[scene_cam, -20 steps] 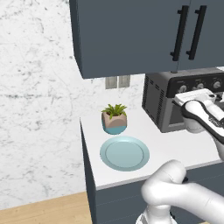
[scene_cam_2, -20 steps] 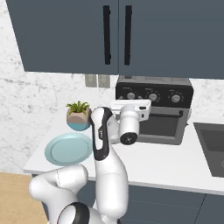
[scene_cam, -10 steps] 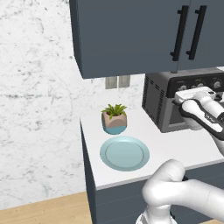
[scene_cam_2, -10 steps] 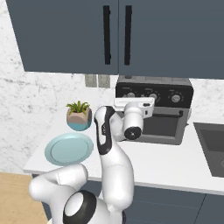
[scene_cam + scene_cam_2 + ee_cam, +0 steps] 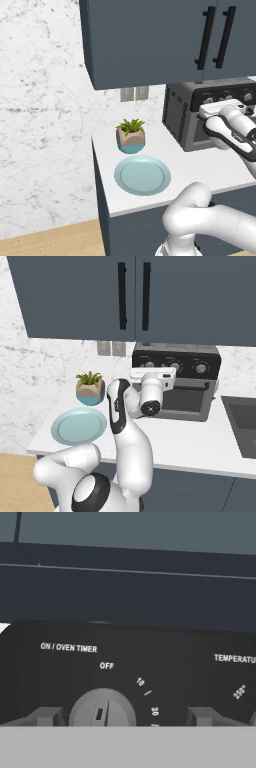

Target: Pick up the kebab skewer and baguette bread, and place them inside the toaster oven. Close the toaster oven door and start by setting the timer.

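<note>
Toaster oven (image 5: 176, 387) door shut; timer knob (image 5: 102, 708) between spread fingertips (image 5: 47, 716), pointer at OFF.

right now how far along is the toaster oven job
Mostly done: the plate holds no food and the toaster oven door looks closed. In hand: the open hand straddles the timer knob, whose pointer sits at off. Left: grip and turn it.

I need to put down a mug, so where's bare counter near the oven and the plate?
Bare counter runs before the toaster oven, toward the sink. A narrower strip lies between plate and oven. The back-left corner is crowded by the potted plant behind the plate.
</note>
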You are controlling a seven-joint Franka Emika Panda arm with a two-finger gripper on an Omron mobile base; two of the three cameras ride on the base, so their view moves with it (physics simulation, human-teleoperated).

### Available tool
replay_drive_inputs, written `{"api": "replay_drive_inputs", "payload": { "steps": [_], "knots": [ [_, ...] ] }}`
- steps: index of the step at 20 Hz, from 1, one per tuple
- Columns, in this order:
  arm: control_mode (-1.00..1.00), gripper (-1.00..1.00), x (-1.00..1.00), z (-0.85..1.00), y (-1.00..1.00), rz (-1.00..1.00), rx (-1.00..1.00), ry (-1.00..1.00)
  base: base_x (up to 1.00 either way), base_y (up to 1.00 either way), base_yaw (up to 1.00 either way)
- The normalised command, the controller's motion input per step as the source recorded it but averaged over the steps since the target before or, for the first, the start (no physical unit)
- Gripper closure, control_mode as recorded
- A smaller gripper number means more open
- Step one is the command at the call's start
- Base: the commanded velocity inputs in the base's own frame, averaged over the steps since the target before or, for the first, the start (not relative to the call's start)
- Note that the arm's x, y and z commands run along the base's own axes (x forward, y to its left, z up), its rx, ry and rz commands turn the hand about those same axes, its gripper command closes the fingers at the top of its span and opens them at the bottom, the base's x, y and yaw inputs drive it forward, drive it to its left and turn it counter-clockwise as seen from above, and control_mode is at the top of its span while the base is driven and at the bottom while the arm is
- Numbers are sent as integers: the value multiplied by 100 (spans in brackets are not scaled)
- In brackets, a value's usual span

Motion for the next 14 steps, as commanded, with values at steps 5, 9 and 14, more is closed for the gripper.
{"api": "replay_drive_inputs", "payload": {
  "steps": [5,9,14],
  "knots": [
    [-100,-100,-2,0,0,0,0,0,0,0,0],
    [-100,-100,-2,0,0,0,0,0,0,0,0],
    [-100,-100,-4,0,12,0,0,0,0,0,0]
  ]
}}
